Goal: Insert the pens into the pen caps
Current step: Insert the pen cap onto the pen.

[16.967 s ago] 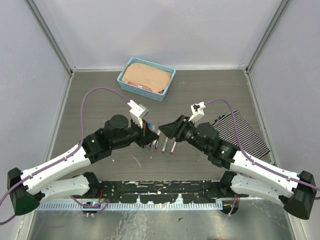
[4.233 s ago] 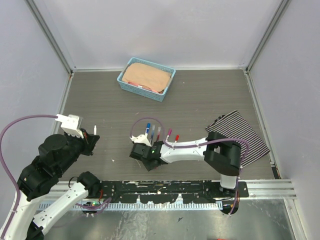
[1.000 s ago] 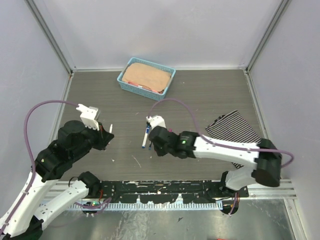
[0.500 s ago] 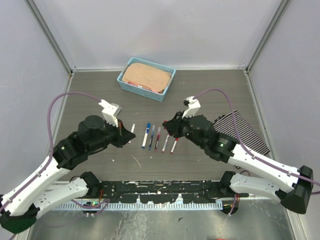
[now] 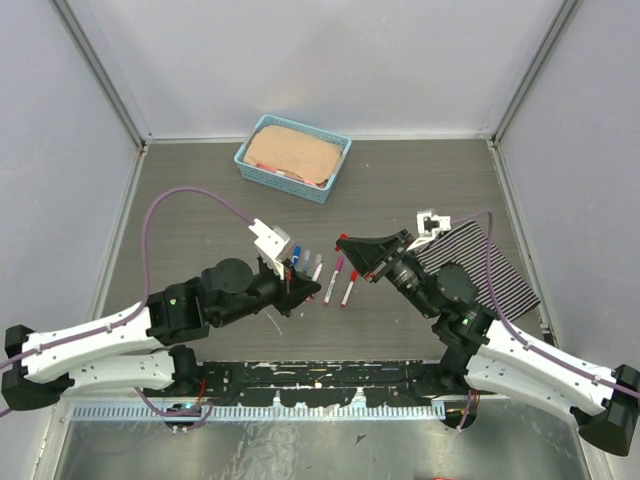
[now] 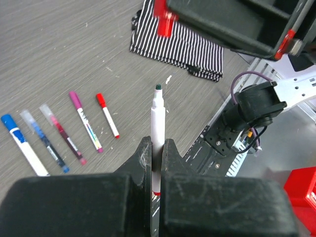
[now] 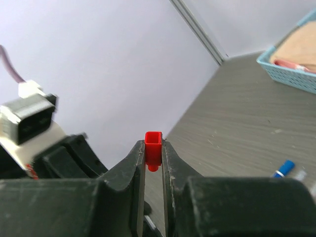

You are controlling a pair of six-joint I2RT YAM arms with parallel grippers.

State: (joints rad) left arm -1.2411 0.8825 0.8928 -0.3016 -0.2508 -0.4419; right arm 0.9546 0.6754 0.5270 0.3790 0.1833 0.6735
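Pinching a bare-tipped pen [image 6: 157,116] in the left gripper [image 6: 157,148], a red cap [image 7: 153,140] in the right gripper [image 7: 153,154], facing across a gap above the laid-out pens [image 6: 87,124], well clear of the basket [image 5: 243,160]

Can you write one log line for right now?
left gripper: shut on pen | right gripper: shut on red cap | pen capped: no

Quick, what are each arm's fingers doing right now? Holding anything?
Left arm's fingers: closed on an uncapped white pen.
Right arm's fingers: closed on a red pen cap.
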